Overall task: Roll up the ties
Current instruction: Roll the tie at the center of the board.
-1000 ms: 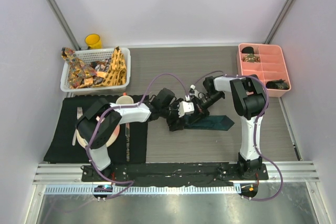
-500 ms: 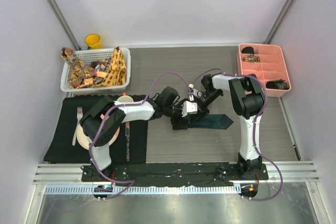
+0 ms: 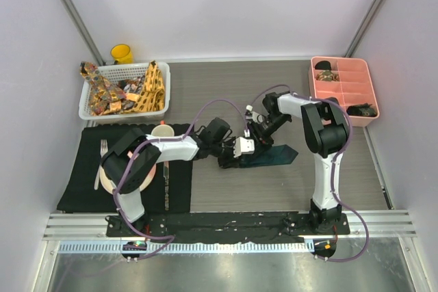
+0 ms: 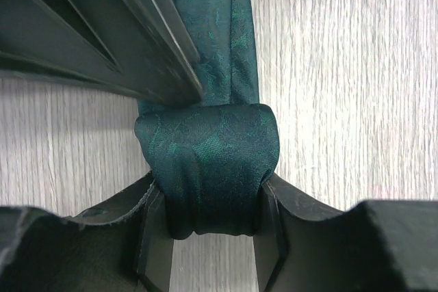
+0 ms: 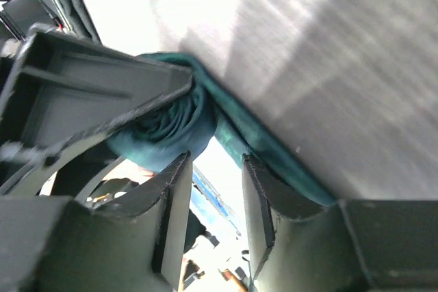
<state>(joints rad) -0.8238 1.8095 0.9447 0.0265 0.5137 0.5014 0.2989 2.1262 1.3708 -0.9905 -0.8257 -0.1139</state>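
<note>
The dark teal tie (image 3: 277,156) lies mid-table, its near-left part wound into a roll (image 4: 209,162) and its flat tail (image 4: 212,32) running away to the pointed end at the right. My left gripper (image 3: 236,152) (image 4: 209,217) is shut on the roll, one finger on each side. My right gripper (image 3: 259,135) (image 5: 215,196) is open right next to the roll (image 5: 171,128), with nothing between its fingers; the tail (image 5: 274,155) passes beside it. One right finger (image 4: 102,32) lies over the tail just beyond the roll.
A white basket (image 3: 89,104) at the far left holds patterned yellow-orange and brownish ties, with a yellow cup (image 3: 122,53) behind it. A pink divided tray (image 3: 342,97) at the far right holds rolled ties. A black placemat (image 3: 75,182) with plate, fork, knife and cup lies near left.
The flat tail of the teal tie has become shorter and its pointed end has drawn in to the left. The right gripper has shifted slightly toward the far side.
</note>
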